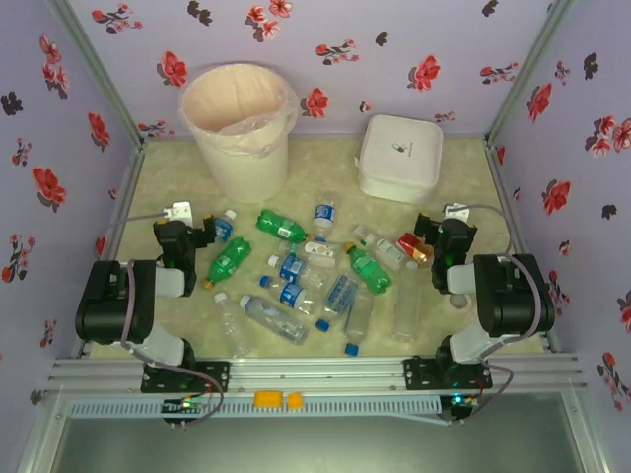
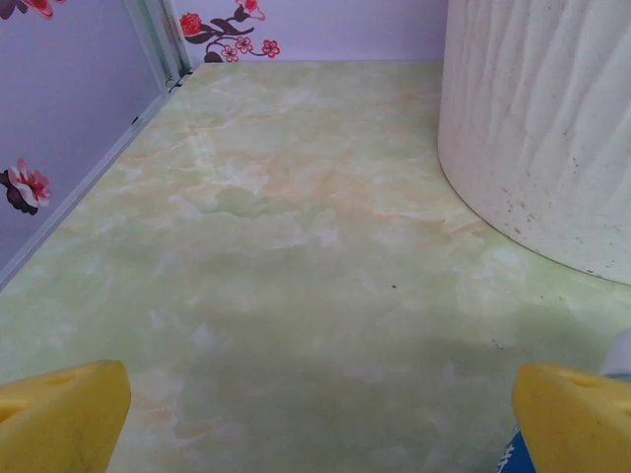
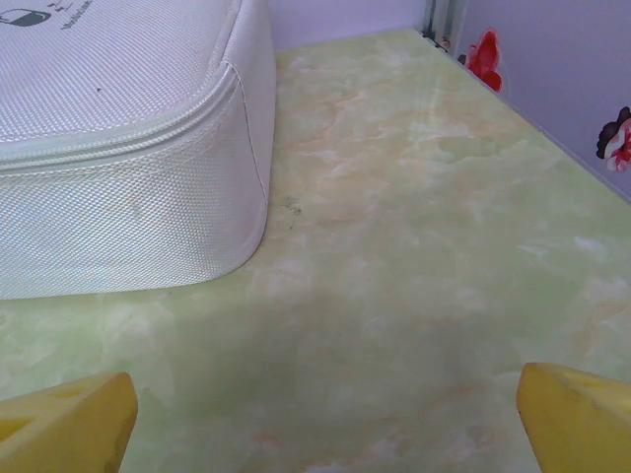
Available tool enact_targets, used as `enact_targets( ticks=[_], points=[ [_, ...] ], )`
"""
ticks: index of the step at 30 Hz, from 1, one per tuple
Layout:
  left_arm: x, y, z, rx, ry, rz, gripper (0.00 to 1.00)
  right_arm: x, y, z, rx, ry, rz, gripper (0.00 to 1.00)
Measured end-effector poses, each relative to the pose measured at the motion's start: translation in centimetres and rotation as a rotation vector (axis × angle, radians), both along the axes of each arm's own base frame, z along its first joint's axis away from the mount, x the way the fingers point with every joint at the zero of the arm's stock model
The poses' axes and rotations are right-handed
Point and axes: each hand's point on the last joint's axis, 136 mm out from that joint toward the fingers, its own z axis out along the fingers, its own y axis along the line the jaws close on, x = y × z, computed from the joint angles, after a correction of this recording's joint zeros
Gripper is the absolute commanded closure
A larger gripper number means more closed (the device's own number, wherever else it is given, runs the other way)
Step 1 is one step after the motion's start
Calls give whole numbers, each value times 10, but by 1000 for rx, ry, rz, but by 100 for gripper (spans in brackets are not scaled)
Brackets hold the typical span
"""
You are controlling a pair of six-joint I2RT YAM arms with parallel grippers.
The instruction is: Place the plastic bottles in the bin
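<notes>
Left jaws, plastic bottle cut off

Here we go: the bin stands at the far left of the counter, and the box at the far right, well apart. Nearer in, the bottles lie scattered across the middle of the counter, several touching or overlapping. The left arm sits at the left edge of the scatter, the right arm at the right edge. At the left wrist, the left fingers face open counter, with the bin ahead to the right and a bottle just beside the right-hand finger. At the right wrist, the right fingers face open counter, with the box ahead to the left.
</notes>
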Motion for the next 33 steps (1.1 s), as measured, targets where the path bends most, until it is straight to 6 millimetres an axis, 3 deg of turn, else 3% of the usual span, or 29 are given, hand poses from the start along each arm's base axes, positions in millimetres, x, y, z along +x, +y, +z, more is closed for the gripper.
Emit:
enact_targets(
  ticks=[30, 33],
  points=[
    [0, 2, 0, -3, 0, 5, 0, 2, 6, -1, 13, 22, 43, 1],
    [-1, 2, 1, -3, 3, 6, 0, 1, 6, 9, 12, 32, 40, 1]
  ],
)
